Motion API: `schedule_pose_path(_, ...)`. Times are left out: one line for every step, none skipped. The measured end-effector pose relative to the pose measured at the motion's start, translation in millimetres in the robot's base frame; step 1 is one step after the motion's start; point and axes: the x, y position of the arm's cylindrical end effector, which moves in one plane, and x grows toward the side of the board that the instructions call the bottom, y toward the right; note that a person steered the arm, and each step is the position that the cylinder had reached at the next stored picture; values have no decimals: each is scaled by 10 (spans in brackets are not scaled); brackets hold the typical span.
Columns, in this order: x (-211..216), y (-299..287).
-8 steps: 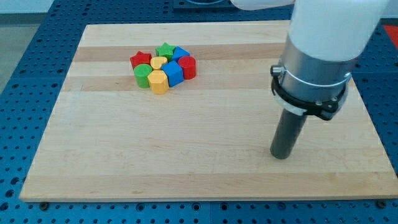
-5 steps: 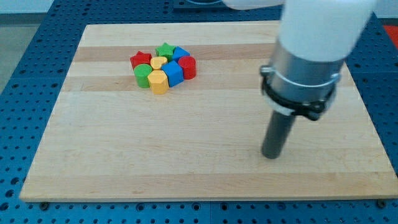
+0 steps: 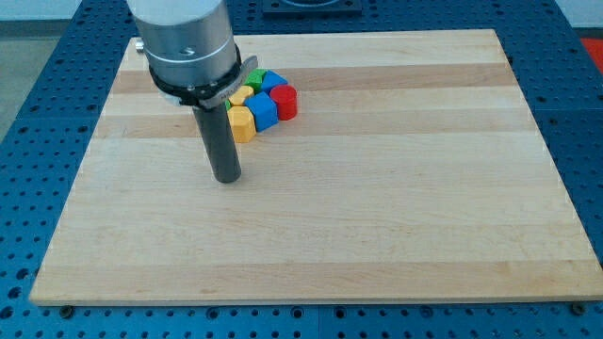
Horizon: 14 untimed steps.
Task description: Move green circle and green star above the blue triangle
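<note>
My tip [image 3: 226,178] rests on the board a little below the cluster of blocks at the view's upper left. The arm hides the cluster's left part: the green circle and the red star do not show. Only a sliver of the green star [image 3: 255,75] peeks out by the arm's collar. The blue triangle [image 3: 273,80] lies at the cluster's top right. A blue block [image 3: 263,112], a red block [image 3: 285,100], a yellow hexagon [image 3: 242,123] and a yellow heart [image 3: 240,95] show beside it.
The wooden board [image 3: 377,188] lies on a blue perforated table [image 3: 28,113]. The arm's wide grey body [image 3: 184,38] stands over the board's top left and blocks that part of the view.
The arm has swept from the board's right side far to the left. My tip now stands just below the cluster, and the arm covers the green circle and red star.
</note>
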Motion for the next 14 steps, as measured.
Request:
schedule_pose_path(-131, -76)
schedule_pose_path(-237, -388)
schedule_pose_path(-531, -396)
schedule_pose_path(-730, -397)
schedule_pose_path(-906, -318)
schedule_pose_path(-1092, -284)
schedule_pose_path(-1313, -204)
schedule_pose_path(-1423, -160)
schedule_pose_path(-1531, -42)
schedule_pose_path(-1589, -16)
schedule_pose_path(-1728, 123)
schedule_pose_path(-1861, 242)
schedule_pose_path(-1875, 240)
schedule_pose_path(-1849, 296)
